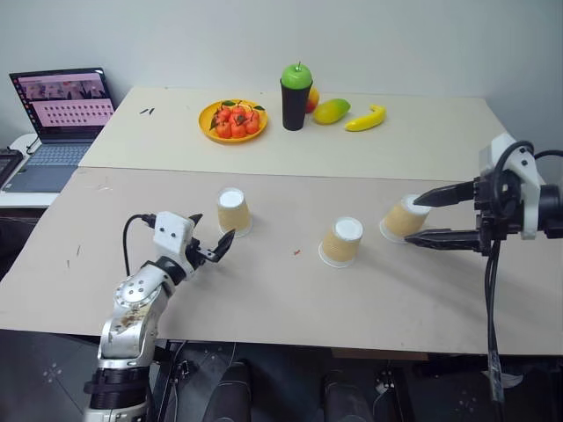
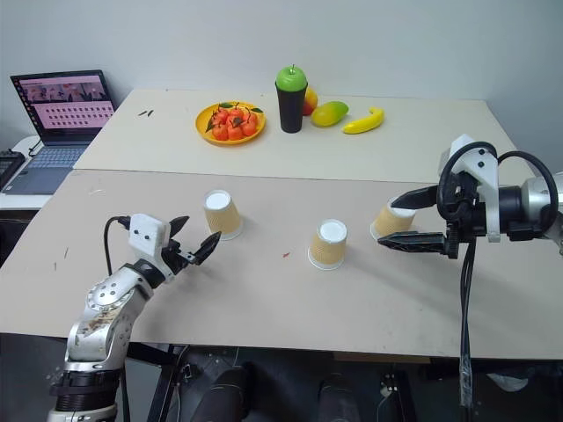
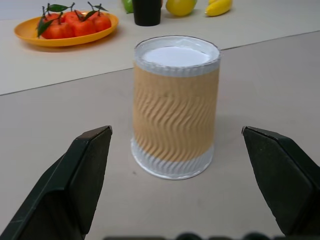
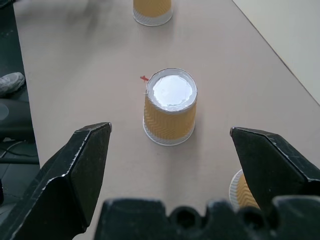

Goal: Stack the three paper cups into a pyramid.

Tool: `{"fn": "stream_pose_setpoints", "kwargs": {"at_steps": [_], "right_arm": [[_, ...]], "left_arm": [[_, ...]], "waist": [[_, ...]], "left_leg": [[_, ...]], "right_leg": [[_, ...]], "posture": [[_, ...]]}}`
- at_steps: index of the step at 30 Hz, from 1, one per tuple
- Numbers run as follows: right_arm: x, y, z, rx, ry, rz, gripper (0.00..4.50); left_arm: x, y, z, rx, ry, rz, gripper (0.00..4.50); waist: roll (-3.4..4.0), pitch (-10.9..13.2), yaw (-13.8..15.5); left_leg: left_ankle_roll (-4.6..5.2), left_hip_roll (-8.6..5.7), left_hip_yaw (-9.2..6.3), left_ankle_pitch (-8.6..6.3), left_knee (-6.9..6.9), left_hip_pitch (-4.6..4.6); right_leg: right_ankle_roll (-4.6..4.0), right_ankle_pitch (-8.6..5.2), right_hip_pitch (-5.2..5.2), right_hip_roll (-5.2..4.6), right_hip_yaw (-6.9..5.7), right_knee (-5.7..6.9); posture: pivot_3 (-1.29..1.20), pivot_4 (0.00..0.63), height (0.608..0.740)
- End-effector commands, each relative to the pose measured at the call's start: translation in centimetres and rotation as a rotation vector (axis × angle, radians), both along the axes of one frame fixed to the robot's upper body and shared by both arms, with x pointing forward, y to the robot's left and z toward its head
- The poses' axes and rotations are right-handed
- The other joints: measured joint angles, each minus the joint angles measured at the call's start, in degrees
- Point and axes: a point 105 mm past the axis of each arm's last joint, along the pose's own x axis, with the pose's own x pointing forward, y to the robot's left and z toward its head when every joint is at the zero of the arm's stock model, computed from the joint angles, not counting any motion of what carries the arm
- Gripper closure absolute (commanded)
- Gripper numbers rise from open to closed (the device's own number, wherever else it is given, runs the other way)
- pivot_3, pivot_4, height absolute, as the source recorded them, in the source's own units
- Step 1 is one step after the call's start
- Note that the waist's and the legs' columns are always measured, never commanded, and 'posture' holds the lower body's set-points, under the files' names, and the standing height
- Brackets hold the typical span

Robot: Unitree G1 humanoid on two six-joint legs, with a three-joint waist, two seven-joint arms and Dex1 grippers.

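Three tan paper cups stand upside down on the near table, white bases up. The left cup [image 1: 234, 211] is in front of my left gripper [image 1: 214, 229], which is open and low and points at it from a short distance. In the left wrist view that cup [image 3: 175, 110] stands centred between the two fingers, ahead of their tips. The middle cup [image 1: 342, 241] stands alone. My right gripper [image 1: 412, 220] is open and held above the table, its fingertips overlapping the right cup [image 1: 400, 220]. In the right wrist view the middle cup [image 4: 170, 112] lies between the fingers and the right cup [image 4: 241, 192] peeks from behind one finger.
On the far table are an orange plate [image 1: 208, 119] of tangerines, a black cup [image 1: 296, 105] topped by a green apple, a mango [image 1: 332, 111] and a banana [image 1: 366, 119]. A laptop [image 1: 62, 123] sits open at the far left. A seam joins the two tables.
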Motion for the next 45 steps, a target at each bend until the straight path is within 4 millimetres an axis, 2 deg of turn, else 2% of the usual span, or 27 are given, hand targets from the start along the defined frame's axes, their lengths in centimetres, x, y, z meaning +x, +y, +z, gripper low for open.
{"fn": "stream_pose_setpoints", "kwargs": {"at_steps": [1,6,13,16,19,24,28,33,37,45], "right_arm": [[-0.6,0.1,1.9,0.003,-0.060,-0.002,0.00],[-0.7,0.2,1.8,0.004,-0.066,-0.017,0.00],[-1.3,0.0,1.9,0.005,-0.066,-0.043,0.00],[-1.4,0.0,1.9,0.003,-0.068,-0.052,0.00],[-1.4,0.1,2.0,0.001,-0.071,-0.053,0.00],[-1.2,0.3,2.0,0.004,-0.074,-0.053,0.00],[-1.0,0.4,1.7,0.011,-0.072,-0.051,0.00],[-0.9,0.6,1.6,0.017,-0.073,-0.050,0.00],[-0.9,0.5,1.6,0.016,-0.075,-0.057,0.00],[-1.0,0.4,1.8,0.008,-0.086,-0.079,0.00]], "left_arm": [[0.8,-0.7,1.6,-0.028,-0.083,-0.014,0.05],[3.5,-1.6,2.5,-0.022,-0.136,-0.029,0.05],[4.4,-2.1,2.4,-0.023,-0.151,-0.052,0.05],[4.4,-2.6,2.1,-0.032,-0.147,-0.073,0.84],[4.3,-2.8,1.8,-0.038,-0.138,-0.076,1.92],[4.3,-2.8,2.4,-0.035,-0.148,-0.074,1.96],[2.8,-4.3,4.0,0.067,-0.156,-0.257,1.96],[0.5,-4.7,3.5,0.223,-0.098,-0.488,1.96],[-0.4,-4.8,3.3,0.267,-0.072,-0.585,1.96],[-0.6,-8.9,2.6,0.212,-0.082,-0.707,1.96]], "waist": [[0.00,0.0,0.0],[0.00,0.0,0.1],[-0.01,0.0,-0.2],[-0.01,0.0,-0.1],[-0.01,0.0,0.0],[-0.01,0.0,0.0],[-0.01,0.0,-0.1],[0.03,0.0,-0.2],[0.04,0.0,-0.2],[0.03,0.0,0.0]], "left_leg": [[0.00,0.00,0.00,0.00,0.00,0.00],[0.00,0.00,0.00,0.00,0.02,0.00],[0.01,-0.02,0.00,0.00,0.01,-0.04],[0.01,-0.02,0.00,0.00,0.02,-0.05],[0.01,-0.02,0.00,0.00,0.04,-0.04],[0.01,-0.02,0.00,0.00,0.04,-0.04],[0.01,-0.02,-0.01,0.00,0.04,-0.05],[0.00,-0.02,0.00,0.00,0.02,-0.04],[0.00,-0.01,0.00,0.00,0.01,-0.04],[0.01,-0.02,0.00,0.00,0.01,-0.07]], "right_leg": [[0.00,0.00,0.00,0.00,0.00,0.00],[0.07,-0.02,0.00,0.00,-0.01,0.01],[0.01,0.03,-0.01,0.00,0.00,-0.02],[0.03,0.03,0.00,0.00,0.00,-0.01],[0.12,-0.01,0.01,0.00,0.00,-0.01],[0.16,-0.04,0.01,0.00,0.00,-0.01],[0.16,-0.04,-0.01,0.00,-0.01,-0.01],[0.11,-0.03,-0.01,0.00,0.00,-0.01],[0.11,-0.05,-0.02,0.00,0.00,-0.01],[0.14,-0.06,0.00,-0.01,0.00,-0.04]], "posture": [[0.00,0.150,0.736],[0.00,0.150,0.736],[0.00,0.150,0.736],[0.00,0.150,0.736],[0.00,0.150,0.736],[0.00,0.150,0.736],[0.00,0.150,0.736],[0.00,0.150,0.736],[0.00,0.150,0.736],[0.00,0.150,0.736]]}}
